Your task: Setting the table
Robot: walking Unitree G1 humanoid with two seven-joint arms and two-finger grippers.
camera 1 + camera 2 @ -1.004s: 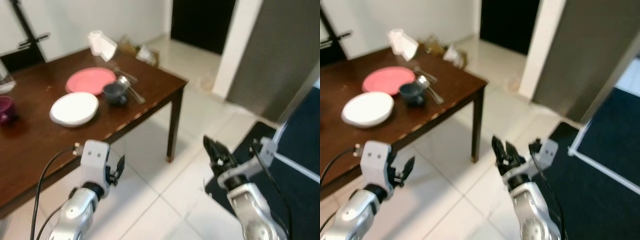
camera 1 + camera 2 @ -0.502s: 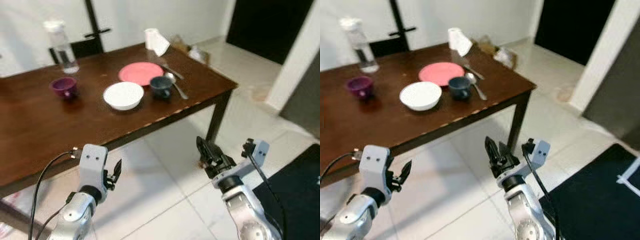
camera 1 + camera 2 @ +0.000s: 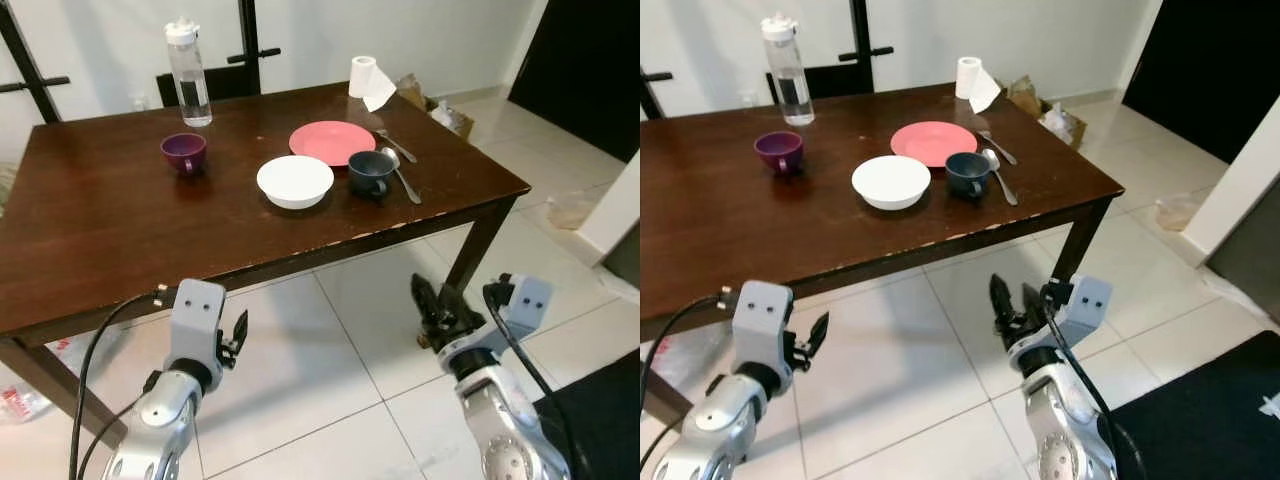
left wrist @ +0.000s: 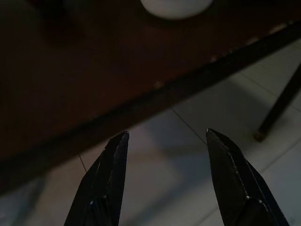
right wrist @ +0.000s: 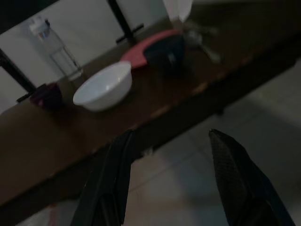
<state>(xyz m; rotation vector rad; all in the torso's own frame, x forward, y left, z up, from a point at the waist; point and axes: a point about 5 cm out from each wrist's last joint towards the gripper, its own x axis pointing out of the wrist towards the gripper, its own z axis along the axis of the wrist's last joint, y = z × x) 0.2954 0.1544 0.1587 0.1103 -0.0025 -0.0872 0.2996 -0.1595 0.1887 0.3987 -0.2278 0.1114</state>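
On the dark wooden table (image 3: 90,230) lie a pink plate (image 3: 332,142), a white bowl (image 3: 295,181), a dark blue cup (image 3: 371,173), a purple cup (image 3: 184,153) and two spoons (image 3: 398,168). A clear water bottle (image 3: 187,74) and a paper roll (image 3: 366,80) stand at the far side. My left gripper (image 3: 238,337) hangs below the table's near edge, open and empty. My right gripper (image 3: 432,306) is over the floor tiles near the table's right leg, open and empty. The right wrist view shows the white bowl (image 5: 102,85) and the pink plate (image 5: 149,44) beyond its fingers.
A dark chair (image 3: 215,85) stands behind the table against the white wall. A cardboard box (image 3: 436,105) with bags sits on the floor at the far right. A dark doorway (image 3: 590,60) opens at the right. A dark mat (image 3: 1215,410) lies at the lower right on the tiled floor.
The camera has swung left and the whole table has come into view, with the bottle and purple cup now showing. Both grippers stay low in front of me, still open.
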